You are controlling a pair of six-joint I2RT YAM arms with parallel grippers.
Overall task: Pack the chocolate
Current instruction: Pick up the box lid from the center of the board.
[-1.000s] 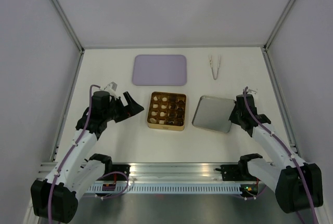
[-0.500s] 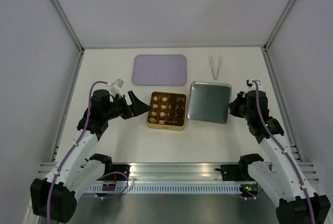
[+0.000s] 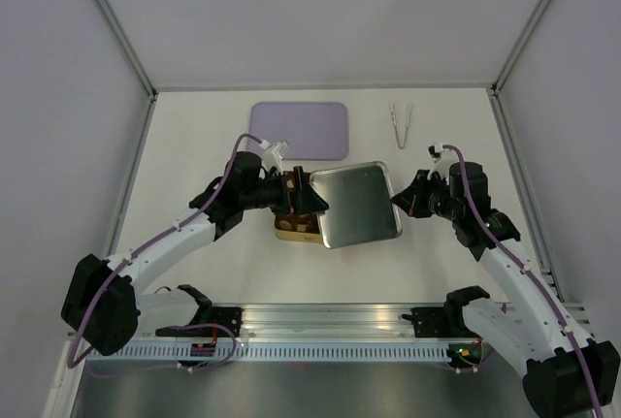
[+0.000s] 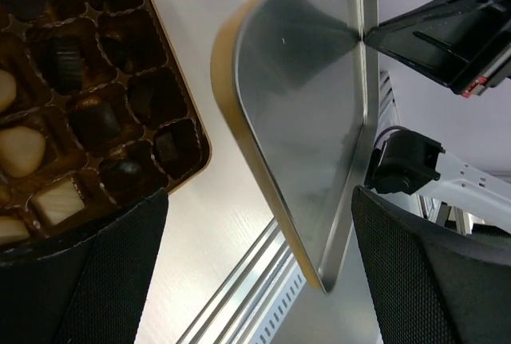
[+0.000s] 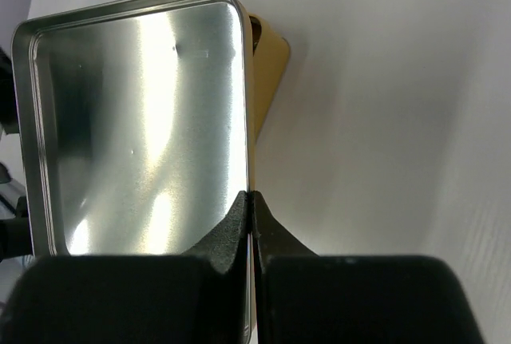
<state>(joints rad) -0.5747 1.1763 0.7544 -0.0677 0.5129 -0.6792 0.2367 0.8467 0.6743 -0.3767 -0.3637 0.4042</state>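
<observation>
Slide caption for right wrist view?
Right end effector pinches the rim of the silver lid; gold tin peeks out behind.

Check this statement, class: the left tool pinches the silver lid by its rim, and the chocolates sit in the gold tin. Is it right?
No: the right tool pinches the lid by its rim, as the right wrist view shows. The chocolates do sit in the tin.

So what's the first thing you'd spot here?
The big shiny silver lid in the middle, held partly over the gold tin by the right gripper, its jaws shut on the lid's edge. Next, the chocolate pieces, dark and pale, sitting in the tin's little compartments.
</observation>
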